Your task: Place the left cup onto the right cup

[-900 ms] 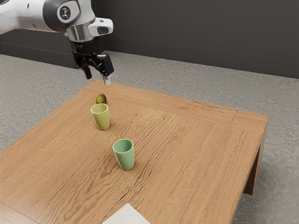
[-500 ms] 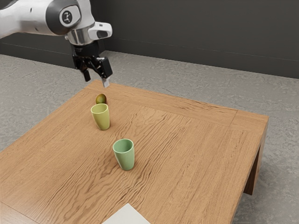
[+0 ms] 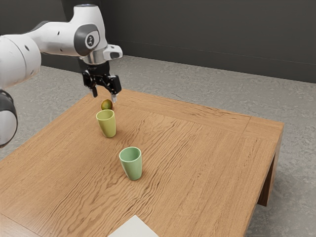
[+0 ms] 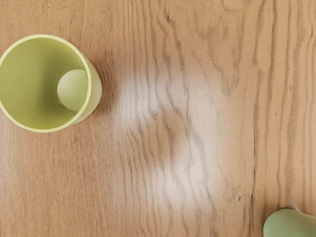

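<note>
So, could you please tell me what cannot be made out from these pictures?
Small olive round object: exterior view, too small to identify.
Green cup: wrist view, mostly cut off by the picture's edge.
White sheet: exterior view, cut off by the lower edge.

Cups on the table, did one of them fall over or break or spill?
No, nothing looks wrong. The yellow-green cup and the green cup both stand upright and whole, apart from each other, on the wooden table, with no spill around them. A small brownish round thing sits just behind the yellow-green cup.
</note>
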Robot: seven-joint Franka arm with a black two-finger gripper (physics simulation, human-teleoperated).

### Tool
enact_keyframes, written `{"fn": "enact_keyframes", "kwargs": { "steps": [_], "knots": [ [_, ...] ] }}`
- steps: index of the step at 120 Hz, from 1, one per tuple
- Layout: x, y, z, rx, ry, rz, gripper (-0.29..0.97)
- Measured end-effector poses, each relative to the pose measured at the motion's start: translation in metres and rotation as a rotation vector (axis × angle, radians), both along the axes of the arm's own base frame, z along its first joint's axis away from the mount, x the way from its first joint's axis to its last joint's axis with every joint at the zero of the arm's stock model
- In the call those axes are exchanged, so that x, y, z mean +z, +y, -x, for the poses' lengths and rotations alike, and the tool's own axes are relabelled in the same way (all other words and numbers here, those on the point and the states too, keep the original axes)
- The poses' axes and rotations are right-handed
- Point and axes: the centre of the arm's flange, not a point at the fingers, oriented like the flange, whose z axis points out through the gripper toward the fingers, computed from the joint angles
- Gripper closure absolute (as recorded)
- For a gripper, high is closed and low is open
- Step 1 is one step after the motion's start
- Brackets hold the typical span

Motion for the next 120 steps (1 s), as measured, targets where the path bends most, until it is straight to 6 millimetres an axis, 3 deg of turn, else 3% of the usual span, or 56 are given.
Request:
{"fn": "enact_keyframes", "kwargs": {
  "steps": [18, 43, 74, 120],
  "knots": [
    [-0.036, 0.016, -0.024, 0.020, -0.002, -0.005, 0.00],
    [-0.087, 0.033, -0.039, 0.044, 0.007, 0.002, 0.00],
    [-0.101, 0.055, -0.060, 0.064, -0.075, -0.015, 0.00],
    [-0.165, 0.057, -0.073, 0.057, -0.041, -0.013, 0.00]
  ]
}}
